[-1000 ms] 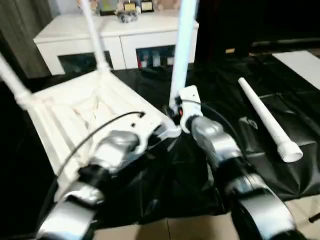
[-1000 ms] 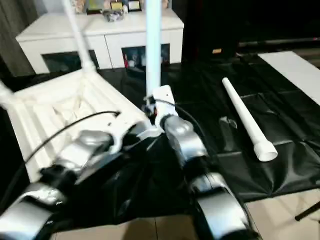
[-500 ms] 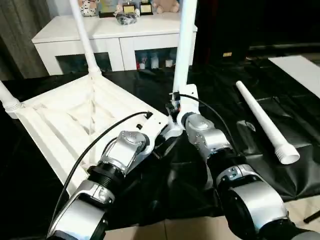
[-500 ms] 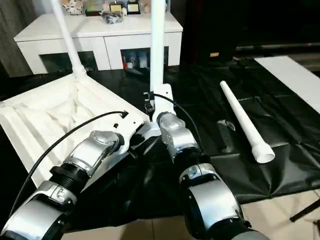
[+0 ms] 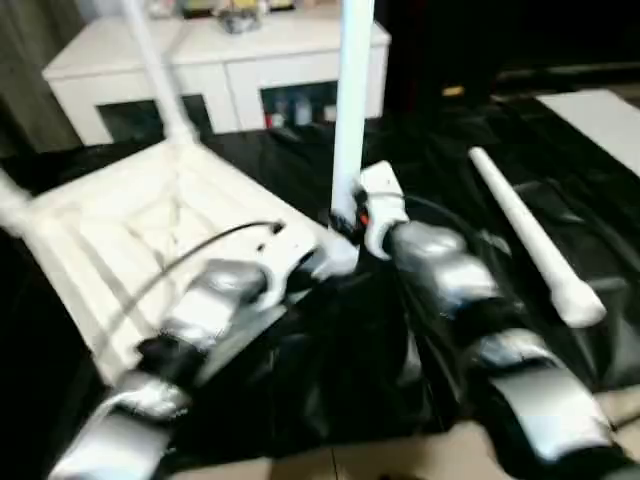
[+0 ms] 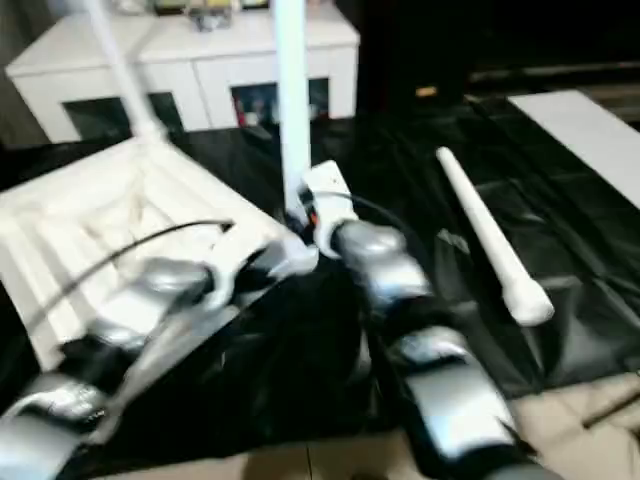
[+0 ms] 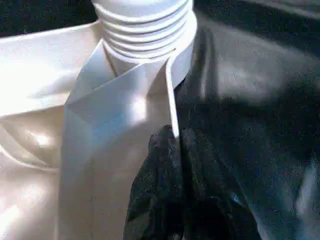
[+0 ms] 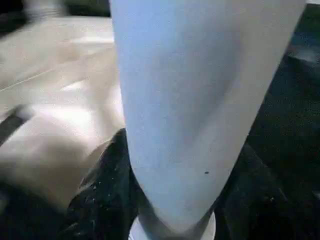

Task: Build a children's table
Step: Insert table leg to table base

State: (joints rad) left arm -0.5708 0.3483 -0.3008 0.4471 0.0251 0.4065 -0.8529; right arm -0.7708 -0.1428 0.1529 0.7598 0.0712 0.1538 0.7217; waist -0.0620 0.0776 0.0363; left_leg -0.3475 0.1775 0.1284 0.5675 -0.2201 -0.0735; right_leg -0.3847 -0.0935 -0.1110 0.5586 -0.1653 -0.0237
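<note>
The left hand (image 7: 175, 142) has its two black fingers (image 7: 162, 150) pressed together on the thin white rim of the tabletop (image 5: 130, 225), pinching that edge just beside the corner socket where a ribbed leg end sits. The right hand (image 5: 352, 215) is at that same near corner, and its fingers (image 8: 107, 170) stand partly apart around the foot of the upright leg (image 5: 352, 100), which rises close against them in the wrist view; the grip looks closed on the tube, though the contact itself is blurred. The tabletop lies upside down, ribbed underside up, on black sheeting (image 5: 440, 170) that covers a work table, and it sits to the left of both forearms, tilted slightly. A second leg (image 5: 158, 75) stands up from its far corner, and the base of a third (image 5: 12, 200) shows at the left corner. The fourth leg (image 5: 528, 235) lies loose on the sheeting well to the right of the right arm, its ribbed wide end nearest the robot. A black cable (image 5: 200, 250) arcs over the tabletop to the left wrist. Behind the tabletop stands a white cabinet (image 5: 220, 60) with small objects on top. A pale flat panel (image 5: 600, 115) lies at the far right on the sheeting.
</note>
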